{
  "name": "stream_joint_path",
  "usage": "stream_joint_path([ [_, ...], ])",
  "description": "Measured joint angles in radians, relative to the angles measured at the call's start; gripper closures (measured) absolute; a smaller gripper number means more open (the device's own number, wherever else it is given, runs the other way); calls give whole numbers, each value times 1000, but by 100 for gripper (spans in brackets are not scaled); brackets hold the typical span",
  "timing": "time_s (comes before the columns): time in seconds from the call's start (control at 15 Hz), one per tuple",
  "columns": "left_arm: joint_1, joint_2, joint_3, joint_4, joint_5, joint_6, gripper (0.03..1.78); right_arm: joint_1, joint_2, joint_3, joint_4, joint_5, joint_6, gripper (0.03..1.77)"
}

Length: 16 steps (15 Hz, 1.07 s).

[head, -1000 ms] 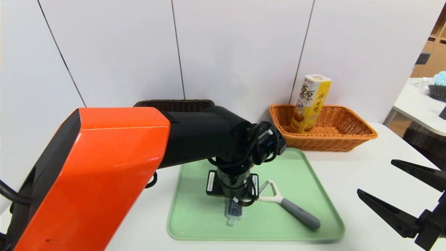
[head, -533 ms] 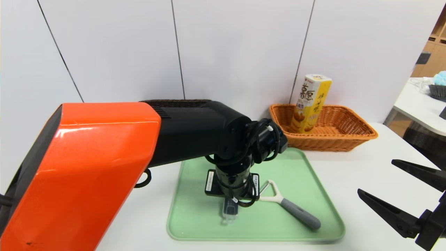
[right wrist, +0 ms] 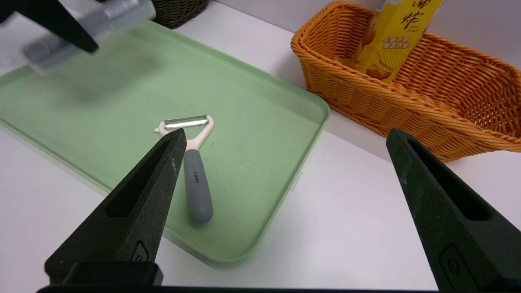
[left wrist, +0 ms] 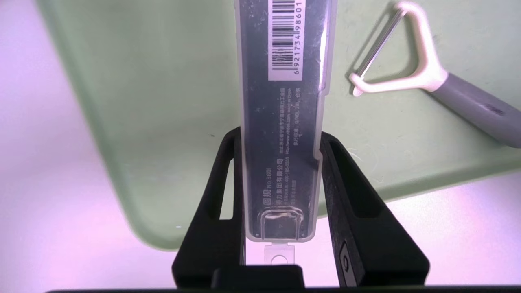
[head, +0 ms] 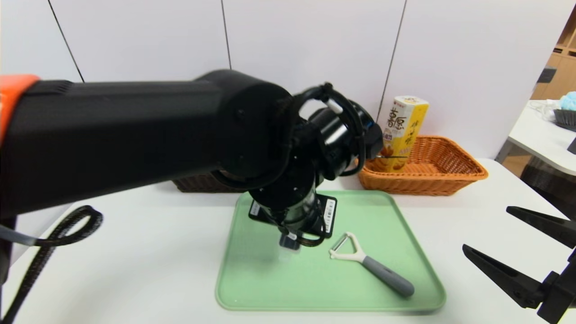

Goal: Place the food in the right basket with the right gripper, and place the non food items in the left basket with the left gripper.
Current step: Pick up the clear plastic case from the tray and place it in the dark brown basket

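My left gripper [left wrist: 280, 136] is shut on a clear plastic case [left wrist: 281, 101] with dark contents and a barcode label, and holds it in the air above the green tray [head: 252, 288]. A peeler [head: 369, 265] with a white head and grey handle lies on the tray's right half. The left basket [head: 198, 183], dark brown, is mostly hidden behind my left arm. A yellow snack box [head: 402, 130] stands upright in the orange right basket [head: 450, 180]. My right gripper [head: 486, 227] hangs open and empty over the table, right of the tray.
My left arm spans the left and middle of the head view, with a black cable [head: 54, 243] looping below it. The white table [head: 450, 216] shows bare between tray and right gripper. Another table [head: 540, 130] stands far right.
My left gripper shut on the case on the tray, then rose with it. The peeler, snack box and right gripper have stayed put.
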Motion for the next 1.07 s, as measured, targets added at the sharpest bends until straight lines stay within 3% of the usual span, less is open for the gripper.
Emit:
stream_joint_path([
  [0.27, 103, -130, -4, -52, 81, 201, 124, 0, -2, -3, 0, 0, -1, 11],
  [0.47, 245, -190, -8, -162, 91, 364, 124, 0, -1, -5, 0, 0, -3, 11],
  [0.67, 370, -202, -11, -260, 33, 492, 124, 0, 2, -9, 0, 0, -4, 11],
  [1.07, 527, -97, -12, -311, -81, 550, 124, 0, 2, -7, 0, 0, -5, 11],
])
